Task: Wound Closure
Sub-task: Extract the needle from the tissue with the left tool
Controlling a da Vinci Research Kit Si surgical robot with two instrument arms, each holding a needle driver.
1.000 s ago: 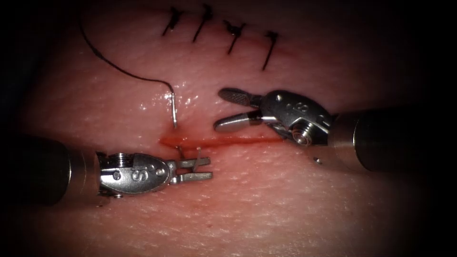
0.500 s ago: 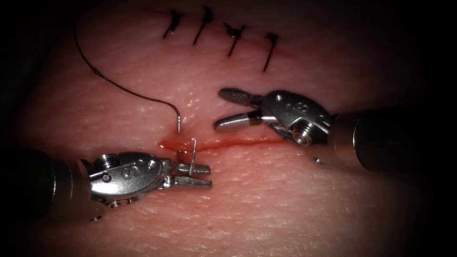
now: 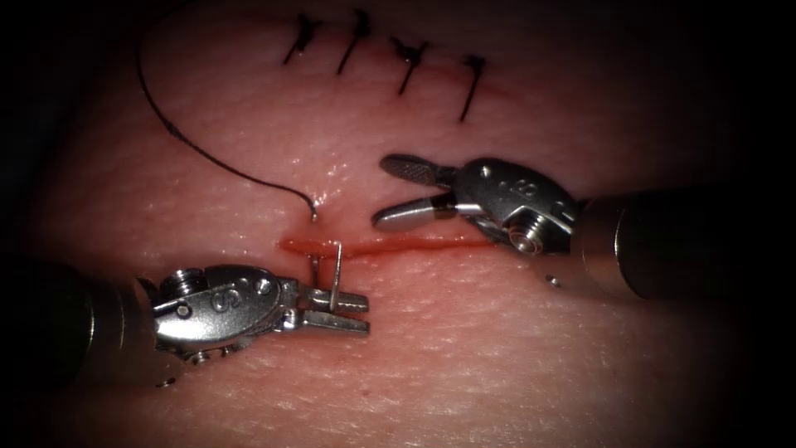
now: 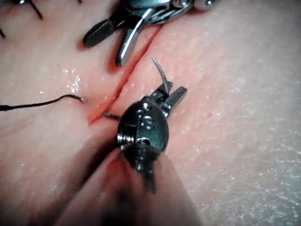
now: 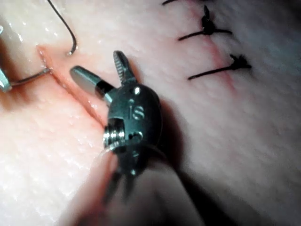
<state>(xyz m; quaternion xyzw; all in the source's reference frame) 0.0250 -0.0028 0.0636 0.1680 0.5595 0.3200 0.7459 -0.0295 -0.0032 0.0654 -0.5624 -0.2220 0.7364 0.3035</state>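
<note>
The tissue (image 3: 464, 365) lies bare and wide below the cut (image 3: 414, 245); above it sit four finished stitches (image 3: 406, 70). The right gripper (image 3: 383, 192) hovers just above the cut, spread wide and holding nothing. The left gripper (image 3: 355, 309), below the cut, has its jaws open around the needle (image 3: 336, 274) near its tip, its body in the tissue across the cut. Thread (image 3: 207, 158) curls away over the tissue at upper left.
</note>
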